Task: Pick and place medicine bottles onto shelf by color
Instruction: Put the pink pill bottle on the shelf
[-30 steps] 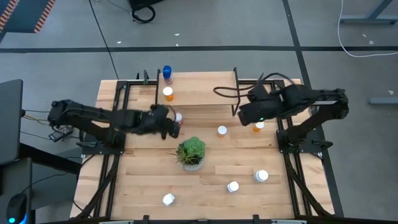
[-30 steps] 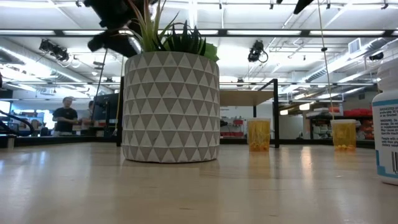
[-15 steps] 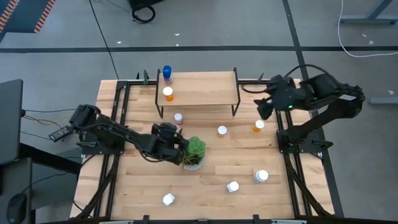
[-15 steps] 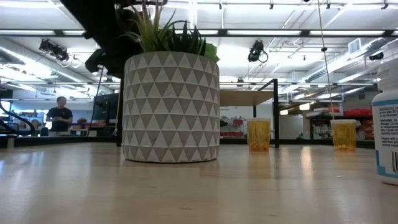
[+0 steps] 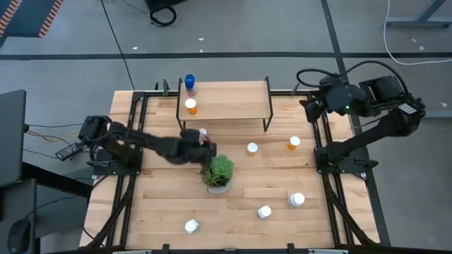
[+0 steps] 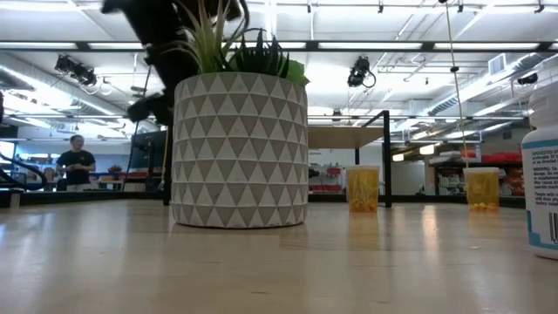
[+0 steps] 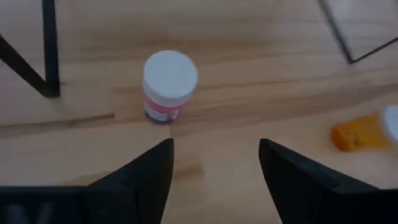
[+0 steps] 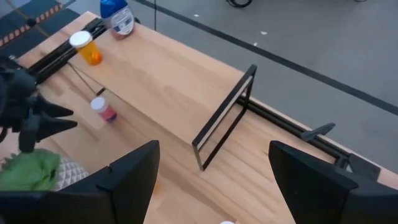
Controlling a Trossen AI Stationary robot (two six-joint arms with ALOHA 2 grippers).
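The pinkish medicine bottle (image 7: 169,84) with a white cap stands on the table in front of the shelf (image 5: 226,100), also seen in the high view (image 5: 203,132). My left gripper (image 7: 214,163) is open and hovers just near of it (image 5: 203,144), touching nothing. A blue bottle (image 5: 189,83) and an orange bottle (image 5: 191,106) stand on the shelf's left end. My right gripper (image 8: 214,171) is open and raised by the table's far right corner (image 5: 308,109). Other bottles stand on the table: two orange (image 5: 252,149) (image 5: 293,143) and three white (image 5: 296,200) (image 5: 264,211) (image 5: 191,226).
A green potted plant (image 5: 217,173) in a patterned pot (image 6: 240,148) stands just near of my left gripper, mid-table. The shelf's thin black legs (image 7: 51,50) stand close to the pinkish bottle. Black frame rails run along both table sides. A person (image 6: 77,166) stands far off in the room.
My left gripper pulled back from the pinkish bottle toward the near edge beside the plant, then came forward toward the bottle again. My right arm drew away from the shelf's right leg, up and toward the table's far right corner. The bottles stayed put.
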